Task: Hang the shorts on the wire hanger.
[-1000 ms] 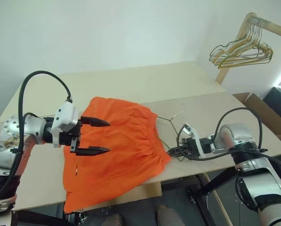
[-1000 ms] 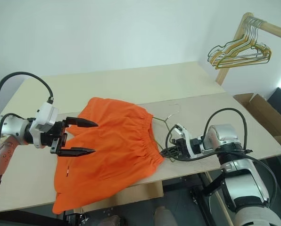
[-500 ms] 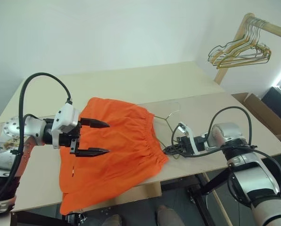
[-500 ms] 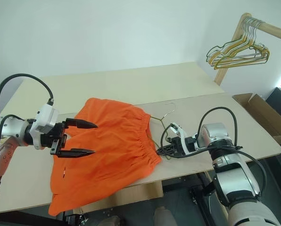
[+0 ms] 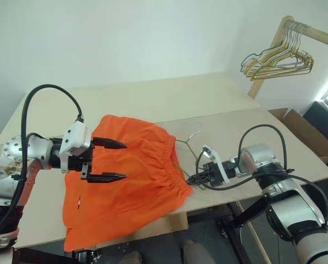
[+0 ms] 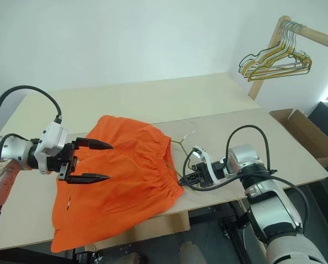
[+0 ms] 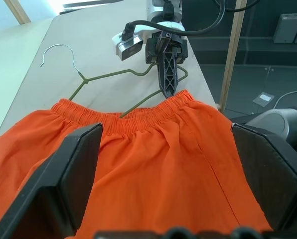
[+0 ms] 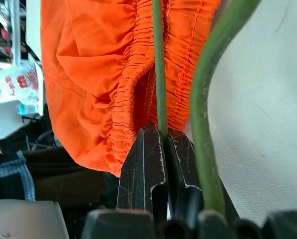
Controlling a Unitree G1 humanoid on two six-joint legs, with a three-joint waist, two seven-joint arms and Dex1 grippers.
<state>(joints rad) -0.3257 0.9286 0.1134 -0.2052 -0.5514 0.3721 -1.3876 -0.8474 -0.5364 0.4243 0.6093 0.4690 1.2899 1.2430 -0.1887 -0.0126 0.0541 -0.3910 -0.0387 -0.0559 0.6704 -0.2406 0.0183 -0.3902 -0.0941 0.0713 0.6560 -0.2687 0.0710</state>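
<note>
The shorts (image 5: 125, 176) lie spread flat on the bench (image 5: 153, 99), their lower hem hanging over the near edge and the gathered waistband facing the right-hand side. The left end effector (image 5: 115, 160) hovers above the fabric near the bench's left edge, its two black fingers spread wide apart and holding nothing. The right end effector (image 5: 192, 179) sits low at the near edge, just beside the waistband, its fingers pinched closed on the wire hanger (image 7: 108, 77). One shoulder of that hanger runs in under the waistband; the rest lies bare on the bench top, its hook pointing toward the far edge. Beyond the bench's far right corner, a bunch of gold and dark hangers (image 5: 277, 60) hangs from a wooden rail (image 5: 318, 34).
</note>
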